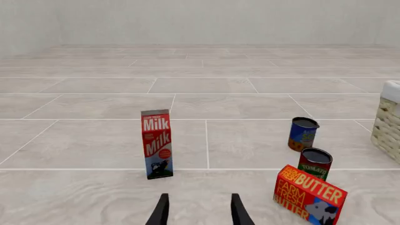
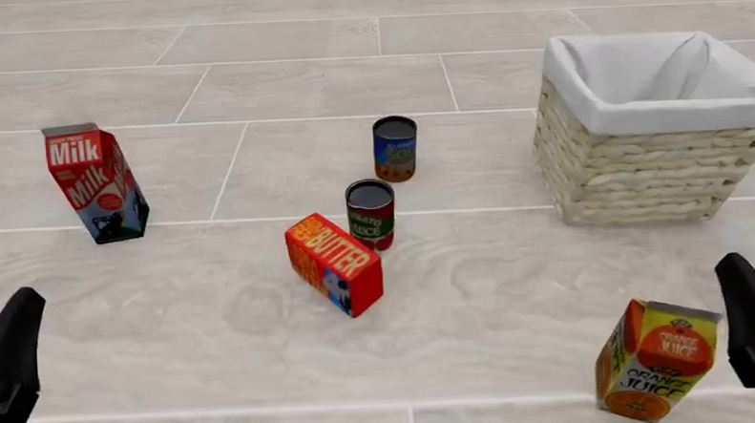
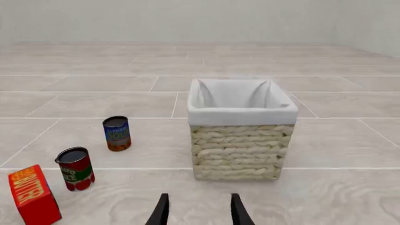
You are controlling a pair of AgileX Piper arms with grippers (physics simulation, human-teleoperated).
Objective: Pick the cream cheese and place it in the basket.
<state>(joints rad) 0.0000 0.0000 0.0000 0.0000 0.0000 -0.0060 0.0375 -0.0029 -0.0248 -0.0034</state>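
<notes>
Front view first, because it's the awkward bit: there's no cream cheese anywhere in it, and neither wrist camera picks it up either. You've got a milk carton [image 2: 93,183] off on the left. A butter box [image 2: 335,264] sits in the middle, with a red can [image 2: 370,214] just beyond it and a blue can [image 2: 396,148] further back. There's also a juice carton [image 2: 658,360] just beside your right gripper [image 3: 199,197]. No small pale blue packet.

So I honestly can't tell which way it lies from either arm, or how its long side runs. My guess is it's tucked behind the butter box or the juice carton, or it's outside the frame, but that's only a guess.

The basket [image 2: 638,176] is at the far right, upright with an open top, and nothing shows in the part of the lining you can see. It's straight ahead of the right gripper, so that arm looks handier for the drop, whichever one does the grabbing.

Both are holding nothing: the left gripper [image 1: 199,197] has its fingers spread apart, and the right is the same. I'd find the packet before committing either arm.
</notes>
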